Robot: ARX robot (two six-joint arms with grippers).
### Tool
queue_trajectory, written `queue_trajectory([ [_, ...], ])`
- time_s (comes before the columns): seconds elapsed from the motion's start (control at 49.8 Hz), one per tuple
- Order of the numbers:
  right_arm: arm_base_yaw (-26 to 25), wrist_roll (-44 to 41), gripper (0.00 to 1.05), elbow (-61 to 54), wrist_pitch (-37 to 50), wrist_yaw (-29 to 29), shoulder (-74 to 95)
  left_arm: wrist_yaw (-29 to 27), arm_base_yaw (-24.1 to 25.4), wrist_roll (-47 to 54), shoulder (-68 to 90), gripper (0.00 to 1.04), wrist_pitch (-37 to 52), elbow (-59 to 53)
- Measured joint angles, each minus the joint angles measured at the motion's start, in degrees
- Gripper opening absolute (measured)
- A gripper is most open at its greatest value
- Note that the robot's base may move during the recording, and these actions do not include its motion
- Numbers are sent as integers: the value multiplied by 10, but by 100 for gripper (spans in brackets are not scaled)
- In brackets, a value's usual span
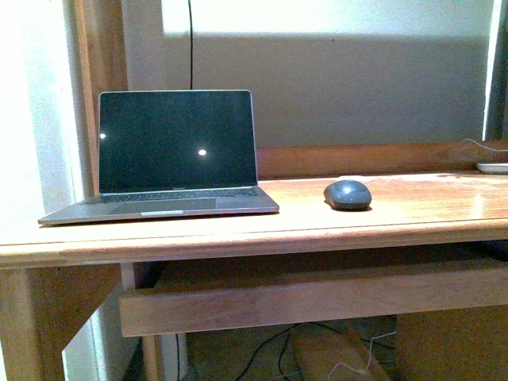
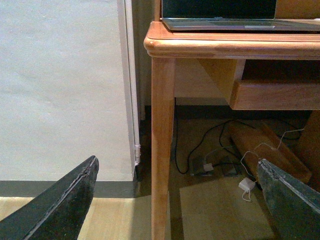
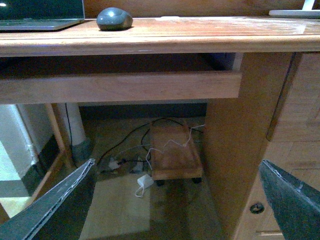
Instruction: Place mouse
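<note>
We see the mouse (image 1: 347, 194) resting on the desk (image 1: 397, 218) beside the laptop (image 1: 171, 155), mid-desk. Our left pincer (image 2: 177, 200) and right pincer (image 3: 175, 205) hang apart, empty, below desk level; placing looks done.

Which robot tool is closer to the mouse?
Probably right. The right tool hangs open below the desk with the mouse above it; the left tool hangs open by the laptop's corner, mouse out of view.

Home study or office corner, glossy orange-brown wooden desk (image 1: 397, 208) against a plain pale wall, open grey laptop with dark screen (image 1: 175, 151), small dark grey domed mouse (image 1: 347, 194), tangled cables and white charger (image 3: 144, 182) on the floor beneath
</note>
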Motion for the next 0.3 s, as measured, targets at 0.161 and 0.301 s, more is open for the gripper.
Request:
queue_trajectory([
  [0.161,0,0,97,0,0,0,0,0,0,0,0,97,0,0],
  [0.301,0,0,97,0,0,0,0,0,0,0,0,97,0,0],
])
